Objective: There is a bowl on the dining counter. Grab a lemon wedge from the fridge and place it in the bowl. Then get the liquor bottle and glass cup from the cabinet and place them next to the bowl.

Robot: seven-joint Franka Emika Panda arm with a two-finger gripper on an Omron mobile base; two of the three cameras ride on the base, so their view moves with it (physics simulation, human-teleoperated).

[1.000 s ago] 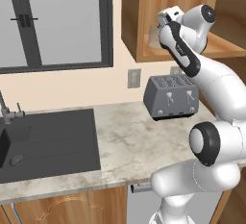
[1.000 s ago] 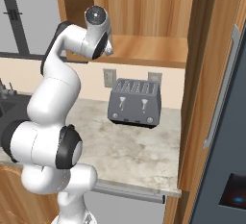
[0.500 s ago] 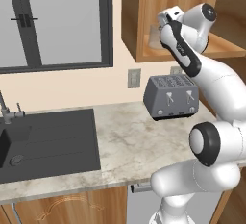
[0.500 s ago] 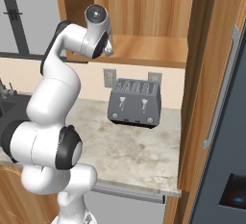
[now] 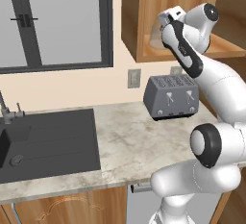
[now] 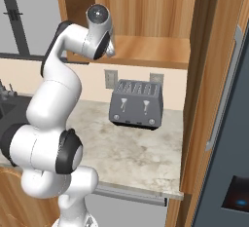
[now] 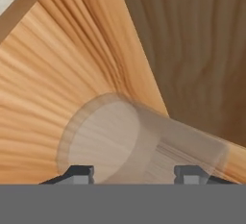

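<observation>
Fridge [image 6: 232,138] along right edge of right base view, dark slate, long grey handle, black panel with blue light at lower right. Cabinet [image 5: 144,21] at top centre to upper right of left base view, warm brown, lighter shelf inside; in right base view across top centre. Marbled worktop [image 5: 127,143] across middle of left base view, black sink [image 5: 48,143] at left, window [image 5: 53,21] upper left. Grey toaster [image 5: 171,97] right of centre, against wall, below cabinet shelf. Glass cup [image 7: 139,139] in lower centre of hand view, clear, on the shelf; in left base view a pale shape at the cabinet opening, just left of the hand. Gripper [image 7: 135,174] straddling the cup, one dark tip either side; contact not discernible, cannot tell whether pinching.
</observation>
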